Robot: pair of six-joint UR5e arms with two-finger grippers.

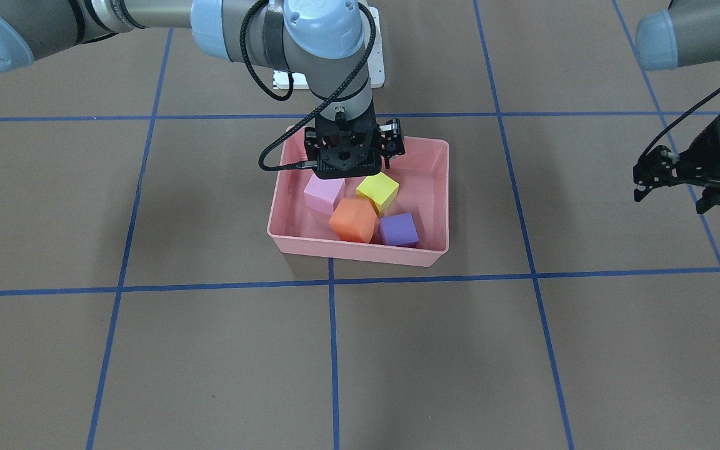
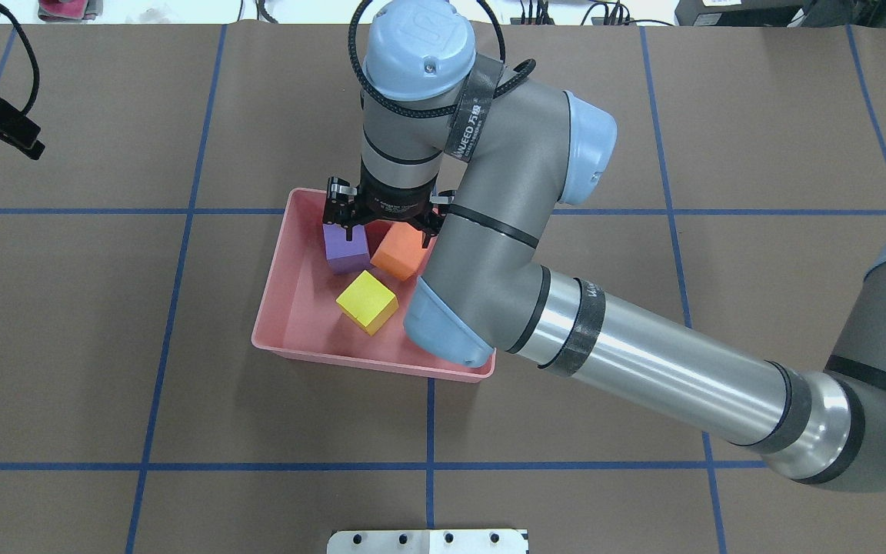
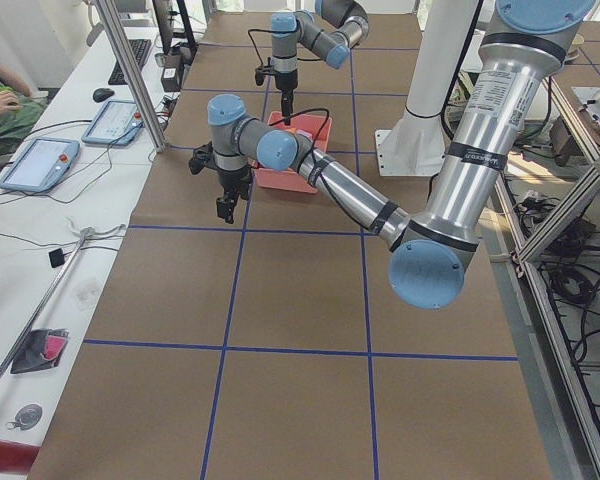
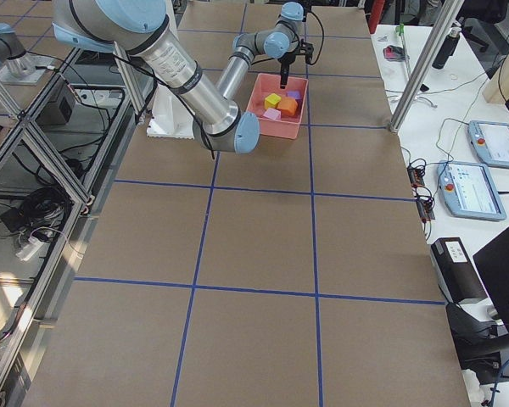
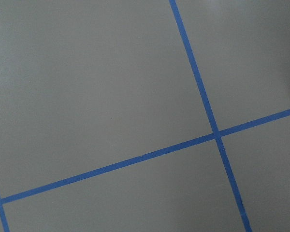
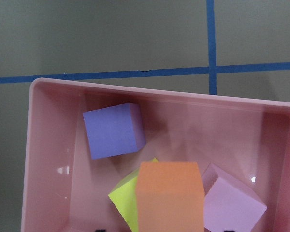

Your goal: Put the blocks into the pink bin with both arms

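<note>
Brown paper covers the desk (image 1: pixel 210 362), and over it the grey right arm with light blue joint caps (image 2: pixel 643 362) reaches in from the side, elbow bent, its wrist turned straight down above the bin. The black two-finger right hand (image 2: pixel 385 219) hangs just over the blocks, its fingers spread wider than the orange cube beneath and gripping nothing. The left arm (image 1: pixel 697 34) is held well apart from the bin, its left hand (image 1: pixel 670 200) angled down over bare paper, fingers parted and empty.

Blue tape lines (image 1: pixel 332 350) mark the paper into large squares. White side benches carry grey tablet-like panels (image 4: pixel 483 144).

The shallow glossy pink plastic bin (image 1: pixel 435 187) sits near the desk's middle. All four matte cubes lie inside, crowded together: the orange cube (image 1: pixel 354 220) tilted, the yellow cube (image 1: pixel 379 190), the dark purple cube (image 1: pixel 399 229) and the light pink-lilac cube (image 1: pixel 324 192).
</note>
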